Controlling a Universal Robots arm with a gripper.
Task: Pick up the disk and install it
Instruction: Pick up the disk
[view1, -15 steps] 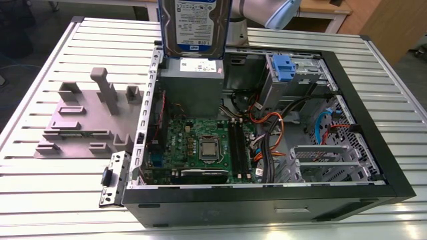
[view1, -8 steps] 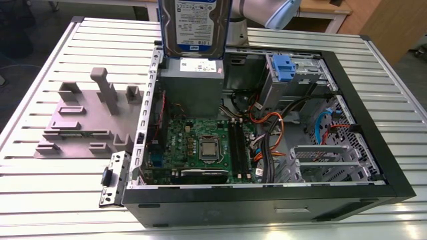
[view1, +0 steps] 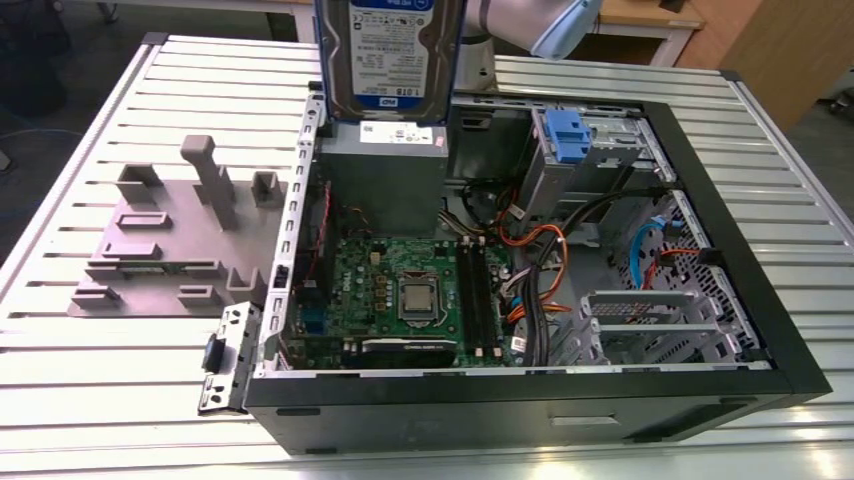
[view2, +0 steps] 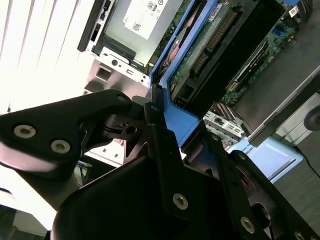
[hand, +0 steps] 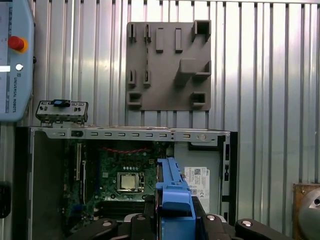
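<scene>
Closest up, in the second wrist view: gripper (view2: 182, 130) clenched on the disk (view2: 210, 45), black fingers (view2: 160, 150) pressing its blue carrier from both sides, circuit-board face of the drive showing. Same grasp in the first wrist view, carrier edge-on between the fingers, hanging over the open case (view1: 534, 400).

Held upright at 12 o'clock in the exterior view, white-and-blue label facing the camera, raised above the case and in front of the pale arm (view1: 554, 25). At 6 o'clock from the disk, just below its lower edge, grey power supply (view1: 380, 170) with a white sticker. Further toward 6 o'clock, green motherboard (view1: 400, 290), bare processor (view1: 418, 297) near its middle. At 3 o'clock from the power supply, drive bay (view1: 614, 150) carrying a blue latch (view1: 567, 135). At 4 o'clock from the motherboard, metal cage (view1: 641, 320); orange and black cables (view1: 534, 250) between the two.

At 9 o'clock from the case, grey plate (view1: 160, 250) with upright pegs, flat on the slatted table (view1: 80, 400), just beside the case wall. Near the case on the same table, in the first wrist view, grey pendant (hand: 12, 60) with a red button.
</scene>
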